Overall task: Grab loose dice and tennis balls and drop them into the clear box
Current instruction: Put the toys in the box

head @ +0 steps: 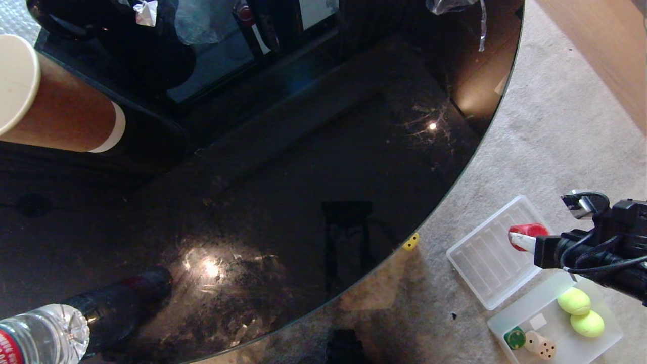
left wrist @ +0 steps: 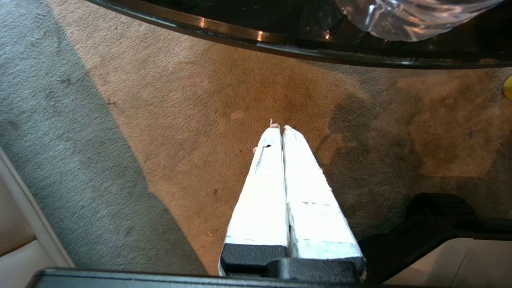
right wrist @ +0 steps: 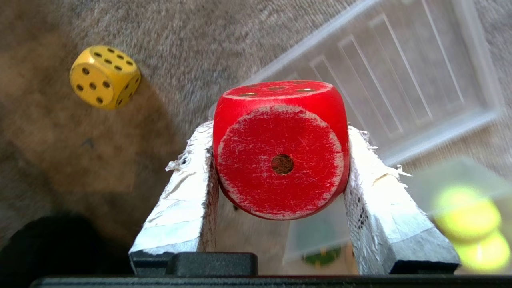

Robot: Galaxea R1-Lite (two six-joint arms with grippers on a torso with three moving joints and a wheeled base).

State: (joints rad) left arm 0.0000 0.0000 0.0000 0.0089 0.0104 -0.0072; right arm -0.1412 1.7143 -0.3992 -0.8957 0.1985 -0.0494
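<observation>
My right gripper (head: 525, 238) (right wrist: 280, 134) is shut on the red die (head: 528, 231) (right wrist: 280, 152), held in the air over the ribbed clear lid (head: 485, 263) (right wrist: 380, 80). The clear box (head: 571, 350) lies on the carpet just beyond the lid, below my right arm. In it are two tennis balls (head: 574, 301) (head: 588, 323), a green die (head: 515, 337) and two beige dice (head: 541, 345). A yellow die (head: 411, 241) (right wrist: 105, 77) sits loose on the carpet by the table's edge. My left gripper (left wrist: 279, 127) is shut and empty, parked over bare carpet.
A round black glass table (head: 303, 167) fills most of the head view, its curved edge running close past the yellow die. On it stand a brown paper cup (head: 55, 108) and a plastic bottle (head: 45, 336). Beige carpet (head: 551, 151) lies around the lid and box.
</observation>
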